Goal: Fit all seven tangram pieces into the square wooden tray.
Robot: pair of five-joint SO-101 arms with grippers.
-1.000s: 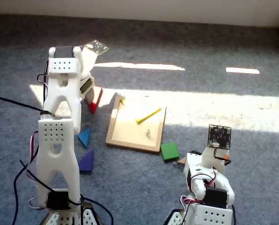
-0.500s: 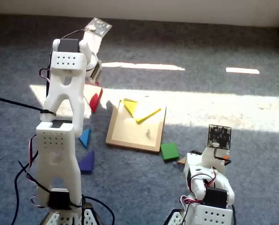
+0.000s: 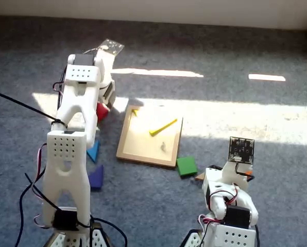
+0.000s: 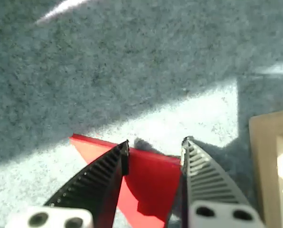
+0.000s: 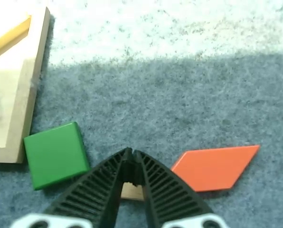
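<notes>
Hanging over the red triangle [image 4: 148, 183], left claw [image 4: 155, 144] spread, empty; right claw [image 5: 131, 153] closed.

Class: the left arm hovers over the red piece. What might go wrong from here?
The left arm's jaws stand open over one edge of the red piece, flat on carpet. Closing there may pinch only the rim, so it could twist or slip. The yellow piece looks askew in the tray and may block a flat fit.
</notes>
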